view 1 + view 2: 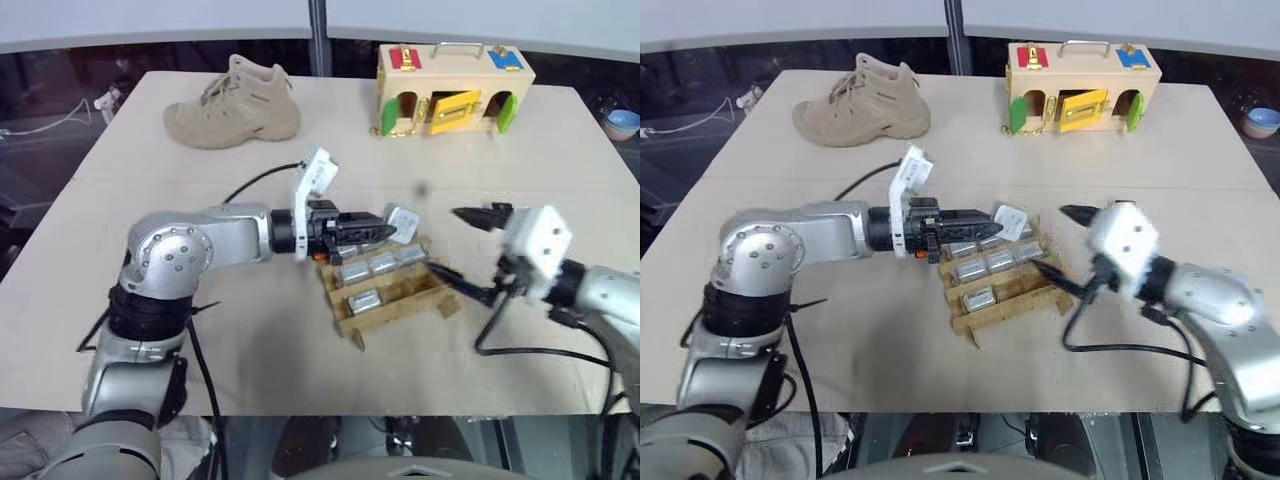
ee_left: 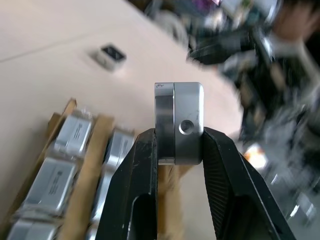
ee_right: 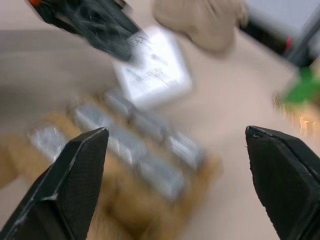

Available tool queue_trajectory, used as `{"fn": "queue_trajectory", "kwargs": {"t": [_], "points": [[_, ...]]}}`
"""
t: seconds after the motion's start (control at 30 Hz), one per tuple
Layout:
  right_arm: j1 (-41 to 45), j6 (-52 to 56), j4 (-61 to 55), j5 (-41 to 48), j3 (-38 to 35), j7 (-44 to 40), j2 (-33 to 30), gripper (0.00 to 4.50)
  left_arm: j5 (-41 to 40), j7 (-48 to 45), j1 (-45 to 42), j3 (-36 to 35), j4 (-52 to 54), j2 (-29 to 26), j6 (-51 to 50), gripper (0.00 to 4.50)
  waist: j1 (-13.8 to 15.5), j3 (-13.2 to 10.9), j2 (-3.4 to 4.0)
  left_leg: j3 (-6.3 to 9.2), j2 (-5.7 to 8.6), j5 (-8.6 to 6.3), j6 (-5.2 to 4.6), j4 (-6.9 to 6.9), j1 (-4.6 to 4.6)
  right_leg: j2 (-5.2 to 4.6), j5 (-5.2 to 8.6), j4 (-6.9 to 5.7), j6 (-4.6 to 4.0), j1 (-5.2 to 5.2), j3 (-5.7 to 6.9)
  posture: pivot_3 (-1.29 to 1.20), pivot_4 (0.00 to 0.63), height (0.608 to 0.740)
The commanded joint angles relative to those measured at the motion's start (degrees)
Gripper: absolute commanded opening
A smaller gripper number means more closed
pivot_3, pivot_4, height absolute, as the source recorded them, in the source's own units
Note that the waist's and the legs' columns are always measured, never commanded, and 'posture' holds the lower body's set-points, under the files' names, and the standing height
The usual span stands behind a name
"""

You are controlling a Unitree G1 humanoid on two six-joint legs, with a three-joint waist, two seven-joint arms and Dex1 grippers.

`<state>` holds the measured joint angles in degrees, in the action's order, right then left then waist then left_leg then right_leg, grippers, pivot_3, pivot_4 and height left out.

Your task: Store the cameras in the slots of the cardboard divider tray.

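I see my left gripper [image 1: 385, 228] clamped on one silver camera [image 1: 402, 223], holding it just above the far edge of the cardboard divider tray [image 1: 400, 302]. The tray lies at the middle of the table [image 1: 300, 140], with several other cameras [image 1: 368, 267] in its slots. My right gripper [image 1: 462, 250] hangs just right of the tray, fingers spread wide, grasping nothing. A tan boot [image 1: 234, 106] and a wooden latch box [image 1: 452, 88] sit at the far side.

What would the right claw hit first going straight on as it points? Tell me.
Probably the camera held in the left claw above the tray. The open right claw faces it, with the boot farther back; depth is unclear.
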<state>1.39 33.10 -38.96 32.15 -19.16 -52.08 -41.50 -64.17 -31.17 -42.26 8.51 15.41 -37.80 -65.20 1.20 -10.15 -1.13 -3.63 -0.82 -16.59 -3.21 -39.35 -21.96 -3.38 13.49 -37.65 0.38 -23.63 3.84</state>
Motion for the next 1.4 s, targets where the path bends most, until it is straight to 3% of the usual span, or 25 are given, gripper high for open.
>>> {"fn": "queue_trajectory", "kwargs": {"t": [0.03,0.27,0.43,0.8,1.17,1.4], "points": [[-0.4,-3.1,3.8,7.5,-7.6,-8.5,-3.0,4.39,4.6,-4.8,-1.6,2.7,4.5,-1.1,1.2,0.69,-0.5,0.0,0.0,0.0,-0.03,0.0,0.0,0.0,0.01,0.07,0.0,-0.02,0.0,0.0,-0.02,0.0,0.15,0.74],[3.3,-10.1,18.4,8.8,-7.3,-24.8,-11.2,4.39,9.4,-6.3,-6.9,6.9,4.9,-2.0,-5.8,0.69,-0.4,0.0,0.01,-0.09,-0.22,0.01,0.01,0.02,0.14,0.28,0.01,-0.09,-0.02,-0.03,-0.22,0.0,0.15,0.74],[7.9,-14.8,25.3,8.3,-4.4,-30.2,-12.8,4.39,10.2,-7.8,-10.2,8.6,5.0,-1.5,-11.4,0.69,-0.4,0.0,-0.02,-0.09,-0.09,-0.05,-0.12,-0.02,0.06,0.24,0.02,-0.02,0.03,-0.02,-0.24,0.0,0.15,0.74],[13.2,-17.5,26.1,9.4,0.3,-31.4,-11.1,4.39,14.1,-8.5,-13.4,12.1,3.6,-0.1,-18.1,0.69,-0.3,0.0,0.0,-0.07,-0.13,-0.04,-0.09,-0.05,-0.02,0.07,0.02,-0.06,0.03,-0.1,-0.21,0.0,0.15,0.74],[9.7,-18.6,23.9,9.0,-0.6,-28.9,-11.0,4.39,24.3,-12.1,-12.6,22.0,4.4,-1.7,-10.6,0.69,-0.4,0.0,0.02,-0.06,-0.13,-0.03,-0.08,-0.05,-0.01,0.05,0.02,-0.07,0.02,-0.1,-0.2,0.0,0.15,0.74],[8.0,-19.2,23.1,9.0,-1.4,-27.9,-11.1,4.39,29.5,-13.6,-13.2,24.4,4.0,-1.4,-7.6,0.69,-0.3,0.0,0.02,-0.07,-0.13,-0.03,-0.08,-0.08,0.01,0.06,0.02,-0.09,0.02,-0.07,-0.21,0.0,0.15,0.74]]}}
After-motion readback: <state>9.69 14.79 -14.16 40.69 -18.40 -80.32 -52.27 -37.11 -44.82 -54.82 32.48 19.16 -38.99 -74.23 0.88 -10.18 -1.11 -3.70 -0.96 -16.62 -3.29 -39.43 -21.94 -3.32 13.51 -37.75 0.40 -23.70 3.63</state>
